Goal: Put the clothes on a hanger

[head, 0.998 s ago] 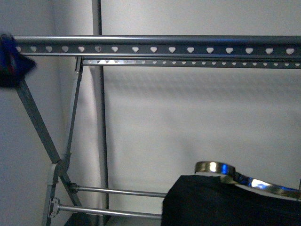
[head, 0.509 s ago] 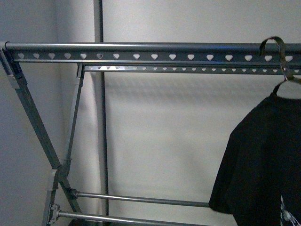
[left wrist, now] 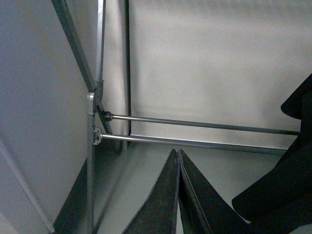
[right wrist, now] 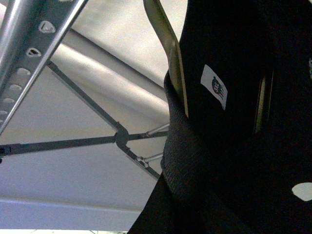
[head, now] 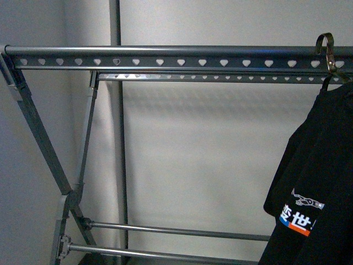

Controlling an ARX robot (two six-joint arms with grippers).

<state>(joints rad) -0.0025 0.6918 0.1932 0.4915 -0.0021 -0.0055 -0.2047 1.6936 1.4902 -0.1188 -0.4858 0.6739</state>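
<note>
Closest to us, the left gripper point(left wrist: 177, 158) has its two dark fingers pressed together with nothing between them. It hangs near the lower rods point(left wrist: 195, 124) and apart from the black cloth at the edge of its wrist view. On the other side, the right wrist camera sits hard up against the collar point(right wrist: 178, 146) of the T-shirt point(head: 322, 160), with the white neck label point(right wrist: 214, 87) showing just inside it. We cannot make out the right gripper against all that black, so we cannot tell whether it is clamped on anything or standing free.

Further out, the front view has the T-shirt hanging at the right edge of the frame, logo point(head: 300, 212) facing us, its body falling in loose folds. It hangs from a flat metal hook point(head: 325, 43) at the top rail of the rack point(head: 165, 55). The hook looks to be still in front of the rail, not yet over it.

We judge the shirt light, soft and limp, not fragile, and inclined to slide or bunch if pinched by a sleeve or hem. The sound place to take hold is the stiff hook, or the collar just beneath it, where the weight gathers.

Behind stand the rack's crossed legs point(head: 44, 143) and the plain wall point(head: 220, 154).
</note>
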